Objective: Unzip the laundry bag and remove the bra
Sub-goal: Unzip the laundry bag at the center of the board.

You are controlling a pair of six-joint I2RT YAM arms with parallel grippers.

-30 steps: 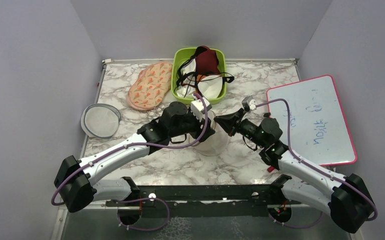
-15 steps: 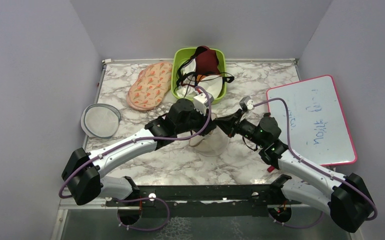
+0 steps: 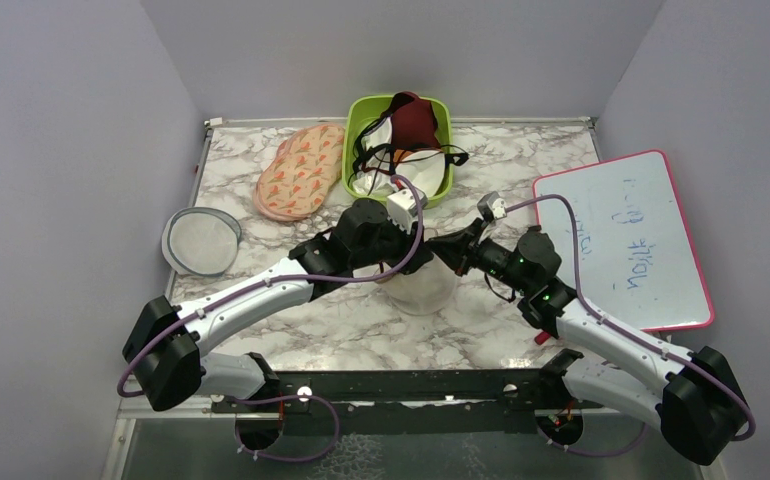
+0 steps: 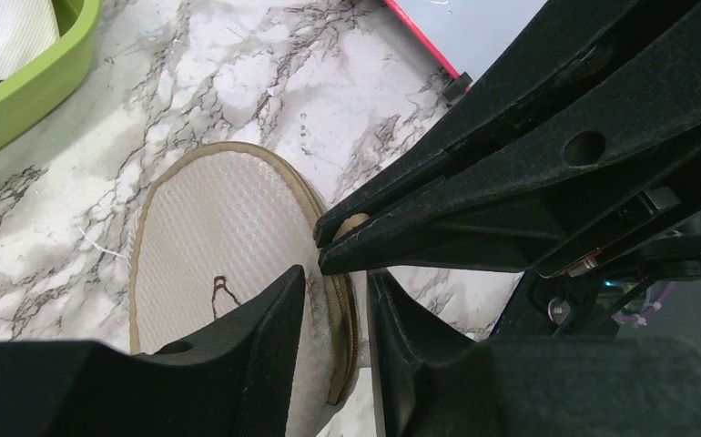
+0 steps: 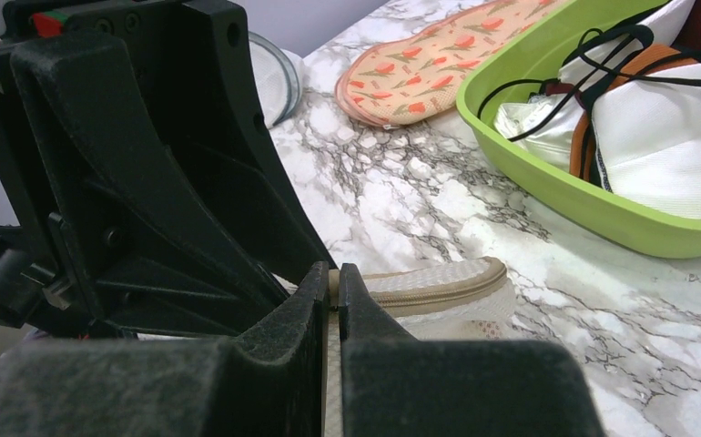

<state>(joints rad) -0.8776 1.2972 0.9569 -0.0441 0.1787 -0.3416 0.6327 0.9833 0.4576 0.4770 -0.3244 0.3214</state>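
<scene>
The laundry bag, a cream mesh pod with a tan zip rim, lies mid-table under both grippers. My left gripper is part open around its rim; in the left wrist view the zip edge sits between the fingers. My right gripper comes in from the right and is shut on a small tan tab at the zip; its closed tips also show in the left wrist view. The bag's mesh face carries a small dark mark. The bright red bra is not visible.
A green bin at the back holds a dark maroon garment, white cloths and black straps. Pink floral pads lie left of it. A grey-rimmed mesh disc sits at the left edge. A whiteboard lies right.
The left arm has moved only a little, its gripper staying at the bag's rim. The right gripper has barely moved. Little differs over the last half second.
</scene>
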